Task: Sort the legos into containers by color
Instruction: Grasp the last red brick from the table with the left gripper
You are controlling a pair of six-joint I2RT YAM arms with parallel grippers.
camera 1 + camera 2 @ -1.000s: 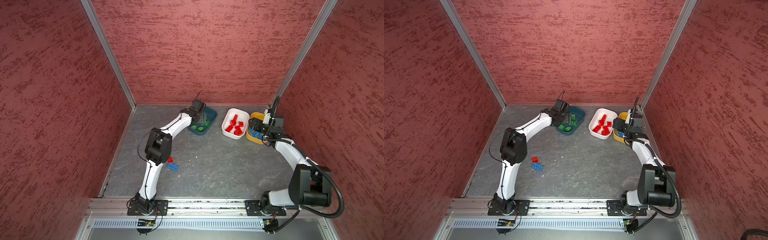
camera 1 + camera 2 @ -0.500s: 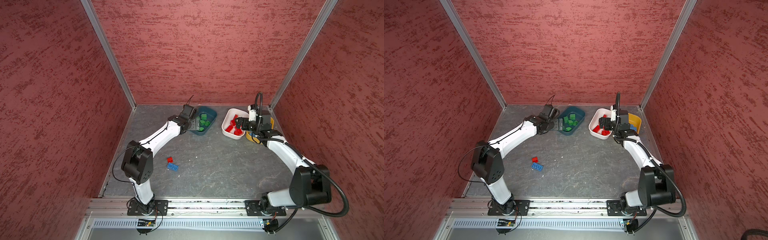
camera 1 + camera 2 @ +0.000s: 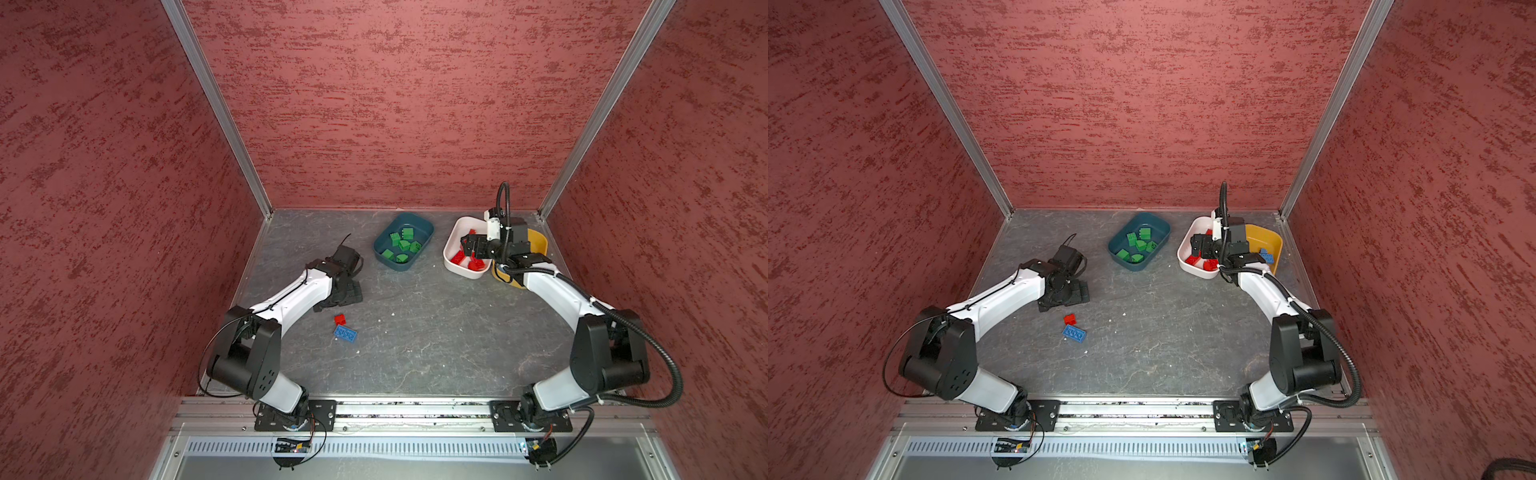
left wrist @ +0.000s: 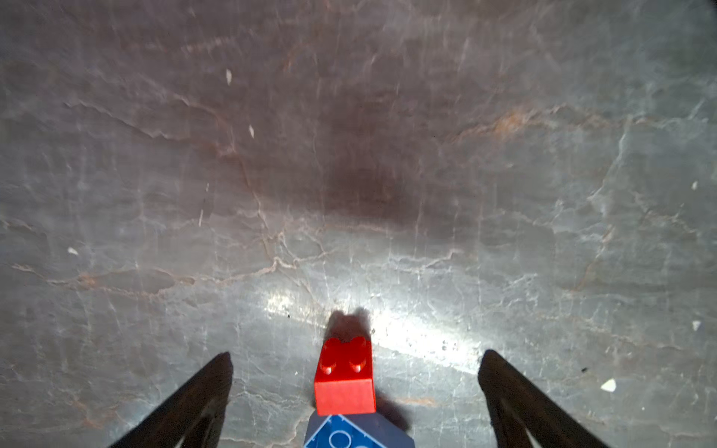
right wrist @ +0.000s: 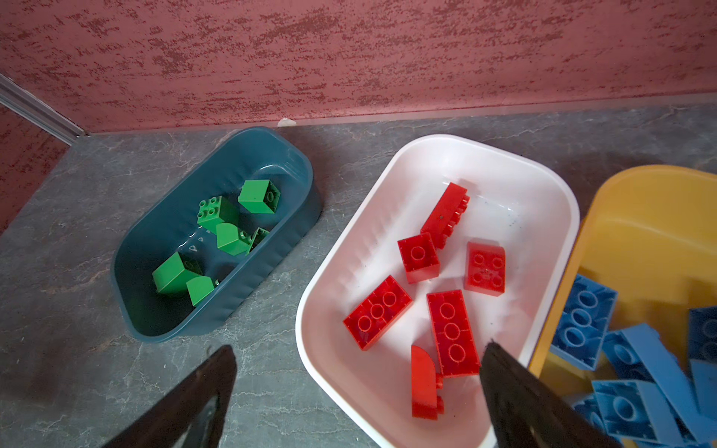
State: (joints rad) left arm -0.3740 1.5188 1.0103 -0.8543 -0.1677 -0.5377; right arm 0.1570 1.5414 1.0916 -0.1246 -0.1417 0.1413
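1. Left tool (image 3: pixel 340 297): jaws spread wide, nothing held. It hangs low over the worktop (image 3: pixel 415 332), fingers pointing down and toward the front.
2. Left wrist view: a loose red brick (image 4: pixel 344 382) sits between the two fingers, touching neither. A blue brick (image 4: pixel 357 432) lies just beside it, partly cut off by the frame edge.
3. Change: a second ago this tool was over the teal tub (image 5: pixel 252 155); half a second ago it was beside the tub's left end. It now stands well apart from the tub, next to the two loose bricks. Those bricks have not moved.
4. Right tool (image 3: pixel 470 246): jaws wide, empty, poised above the white tub (image 5: pixel 504 174).
5. Change: a second ago it was at the yellow tub (image 5: pixel 652 217); it has since shifted left onto the white one.
6. Contents: green bricks (image 5: pixel 217 211) in the teal tub, red bricks (image 5: pixel 452 329) in the white, blue bricks (image 5: pixel 582 322) in the yellow.
7. The tubs stand in a row at the back wall: teal, white, yellow, left to right in both top views.
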